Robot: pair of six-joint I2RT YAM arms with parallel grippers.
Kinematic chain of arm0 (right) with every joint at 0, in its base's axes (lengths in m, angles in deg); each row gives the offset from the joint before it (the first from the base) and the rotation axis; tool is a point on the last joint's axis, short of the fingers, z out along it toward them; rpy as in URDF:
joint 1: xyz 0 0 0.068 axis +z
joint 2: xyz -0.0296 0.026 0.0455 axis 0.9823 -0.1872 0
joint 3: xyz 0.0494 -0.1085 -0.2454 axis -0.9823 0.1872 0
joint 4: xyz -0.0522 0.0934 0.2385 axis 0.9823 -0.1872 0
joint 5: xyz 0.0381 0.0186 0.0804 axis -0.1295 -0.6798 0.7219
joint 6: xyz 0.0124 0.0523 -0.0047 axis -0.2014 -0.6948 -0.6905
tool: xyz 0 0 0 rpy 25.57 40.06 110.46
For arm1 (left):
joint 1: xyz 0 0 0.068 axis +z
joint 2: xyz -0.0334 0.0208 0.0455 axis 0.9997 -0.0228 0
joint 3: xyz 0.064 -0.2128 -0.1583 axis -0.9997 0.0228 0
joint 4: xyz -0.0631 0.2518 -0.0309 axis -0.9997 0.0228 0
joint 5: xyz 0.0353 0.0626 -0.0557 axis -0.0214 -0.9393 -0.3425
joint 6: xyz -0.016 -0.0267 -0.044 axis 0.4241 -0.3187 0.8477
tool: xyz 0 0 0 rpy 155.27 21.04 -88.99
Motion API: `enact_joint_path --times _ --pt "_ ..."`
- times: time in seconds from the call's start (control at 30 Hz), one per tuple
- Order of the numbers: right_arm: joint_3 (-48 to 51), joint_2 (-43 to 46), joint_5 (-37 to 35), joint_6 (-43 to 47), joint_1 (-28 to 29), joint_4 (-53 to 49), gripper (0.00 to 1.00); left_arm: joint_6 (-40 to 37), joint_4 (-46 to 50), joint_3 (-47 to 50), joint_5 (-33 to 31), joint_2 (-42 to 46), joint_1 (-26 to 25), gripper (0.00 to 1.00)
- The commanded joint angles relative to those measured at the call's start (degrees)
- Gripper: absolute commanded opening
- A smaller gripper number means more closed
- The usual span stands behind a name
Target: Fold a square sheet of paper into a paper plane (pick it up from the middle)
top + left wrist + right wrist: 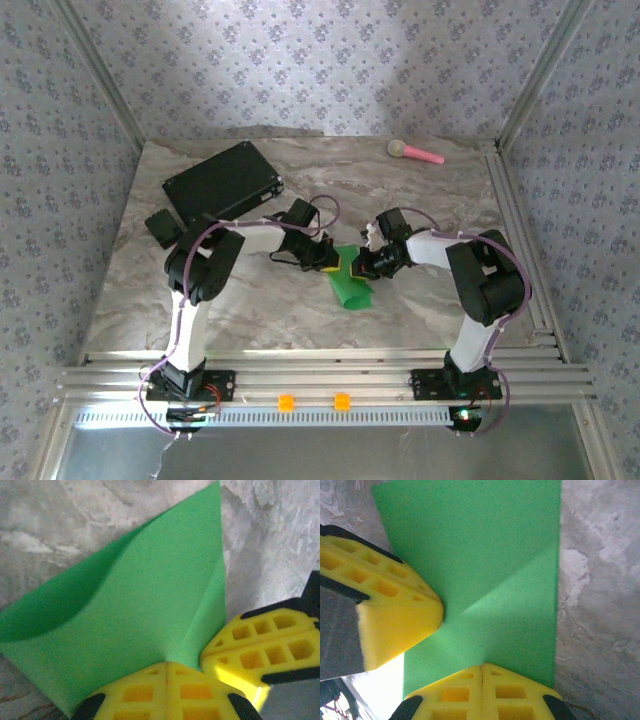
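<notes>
Where arms meet over table (250,310) centre, fingertips too small to read from above. Open marble all round; rails along near and right edges. Black case (222,182) far left, well apart. Green paper (350,285) at centre, partly folded, near corner cut off in left wrist view. Left gripper (166,672) clamped on paper; right gripper (481,672) clamped too, perhaps on same crease. Pink toy (415,152) at far edge.

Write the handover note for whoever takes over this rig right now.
Left end effector: shut on the green paper.
Right end effector: shut on the same paper, close beside the left one.
Paper: middle of the table, creased diagonally, one side bowed up.
Done: paper gripped, folding begun.
To do: remaining folds; no narrow dart yet.
</notes>
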Motion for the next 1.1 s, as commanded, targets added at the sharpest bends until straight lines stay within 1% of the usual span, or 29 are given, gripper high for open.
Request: enact_joint_path --times 0.0,0.1,0.27,0.4,0.53,0.67,0.77,0.9,1.07 --pt "3.3 -2.3 -7.6 -0.3 -0.6 -4.6 0.0 -4.7 5.3 3.3 -4.7 -0.7 1.2 0.0" --pt "3.6 -1.8 -7.8 -0.7 -0.7 -4.1 0.0 -5.2 5.5 3.8 -4.7 0.9 2.6 0.0" --pt "3.8 -1.3 -7.9 -1.1 -0.7 -3.7 0.0 -3.5 5.5 -1.7 -2.3 3.8 2.8 0.01" --pt "4.0 -1.2 -8.0 -1.3 -0.7 -3.7 0.0 -1.1 3.6 -4.6 -1.5 2.9 2.7 0.02" --pt "4.4 -1.2 -8.0 -1.7 -0.8 -3.0 0.0 -0.2 3.1 -5.8 -1.0 0.3 2.7 0.02" --pt "4.6 -1.2 -8.1 -2.0 -0.8 -2.5 0.0 -2.0 5.4 -5.8 -3.8 -1.7 3.1 0.01" --pt "5.0 -1.3 -7.9 -2.1 -0.7 -2.2 0.0 -2.3 4.1 -4.3 -5.5 -2.9 3.8 0.01" --pt "5.6 -1.0 -7.9 -2.2 -0.8 -1.8 0.0 -0.9 1.3 -2.6 -8.1 -3.0 5.4 0.01" --pt "6.1 -1.1 -7.8 -2.3 -0.7 -1.3 0.0 2.0 -0.5 -3.3 -11.0 -2.7 7.7 0.01"
